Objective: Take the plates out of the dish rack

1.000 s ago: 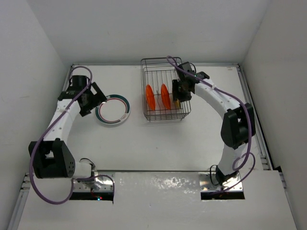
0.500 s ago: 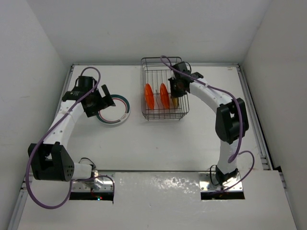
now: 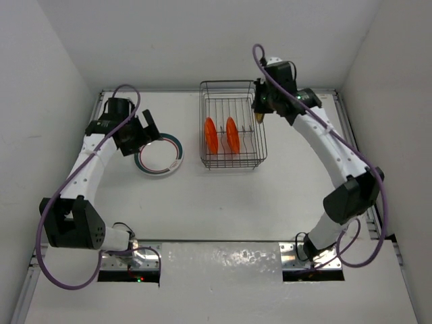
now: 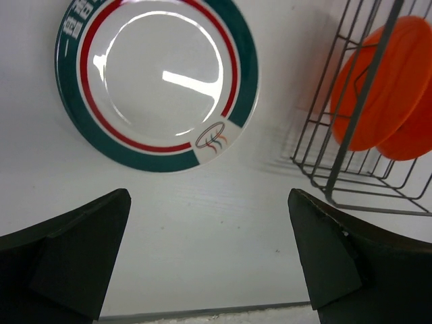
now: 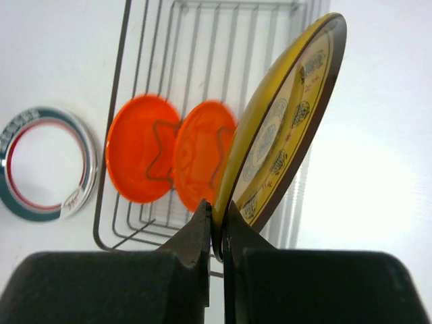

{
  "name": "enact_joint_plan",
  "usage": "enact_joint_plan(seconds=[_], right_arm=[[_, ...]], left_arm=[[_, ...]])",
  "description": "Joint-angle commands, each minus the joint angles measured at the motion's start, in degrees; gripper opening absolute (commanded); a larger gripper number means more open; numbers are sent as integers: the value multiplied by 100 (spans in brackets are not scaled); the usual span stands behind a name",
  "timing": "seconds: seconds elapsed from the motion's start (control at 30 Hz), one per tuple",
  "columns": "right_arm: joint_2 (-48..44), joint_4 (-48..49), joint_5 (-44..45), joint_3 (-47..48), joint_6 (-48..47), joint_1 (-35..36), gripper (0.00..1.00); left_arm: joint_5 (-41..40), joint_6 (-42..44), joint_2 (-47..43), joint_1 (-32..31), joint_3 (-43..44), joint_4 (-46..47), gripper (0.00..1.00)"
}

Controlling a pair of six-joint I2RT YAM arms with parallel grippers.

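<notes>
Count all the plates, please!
4. Two orange plates stand in the dish rack, one yellow-brown plate is pinched in the right gripper, one teal-ringed plate lies on the table. None seem hidden.

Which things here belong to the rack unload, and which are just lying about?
Job:
- dish rack
- two orange plates standing in it
- yellow-brown plate, clamped in the right gripper
- teal-rimmed plate, flat on the table

Not the job:
- purple cables on the arms
</notes>
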Motion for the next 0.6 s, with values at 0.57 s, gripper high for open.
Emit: enact_joint_plan(seconds=[0.57], right_arm=[[1506, -948, 1024, -372, -603, -1771, 1]], left_arm=[[-241, 118, 897, -459, 1928, -329, 100]])
